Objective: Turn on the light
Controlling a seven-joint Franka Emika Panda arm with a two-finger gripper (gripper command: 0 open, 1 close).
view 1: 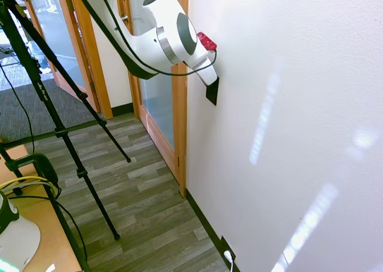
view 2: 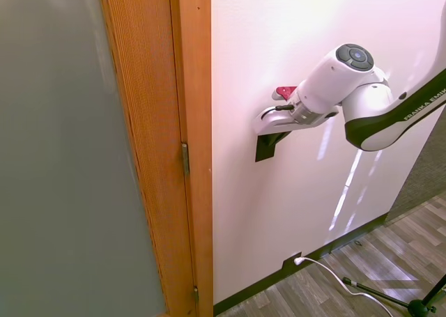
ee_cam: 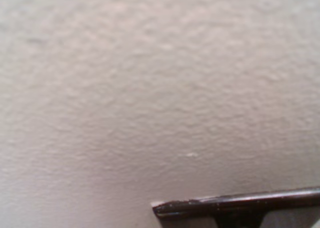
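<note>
Textured white wall [ee_cam: 150,87] is filling nearly all of the wrist view, with only the dark edge of the black switch plate [ee_cam: 240,207] showing along the bottom of that picture, so the camera is sitting very close to the wall.

From outside, the white arm is reaching in with its gripper [view 2: 268,125] pressed up to the wall at the black switch plate [view 2: 268,146], which is hanging just beside the wooden door frame [view 2: 188,143]. The plate is standing upright, long axis vertical, flat on the wall. In the first exterior view the plate [view 1: 212,91] is showing directly under the tip of the hand, touching or almost touching it.

So the switch is lying straight ahead of the claw and slightly below it, along the wall; I judge that the coming press is turning on a small shift downward along the plate's long axis and then inward.

Whether the claw's fingers are spread or closed I cannot tell, since the hand is covering them; nothing seems to be held.

Low down, a smaller black outlet plate [view 2: 291,264] with a white plug [view 2: 300,260] is sitting well apart from it.
</note>
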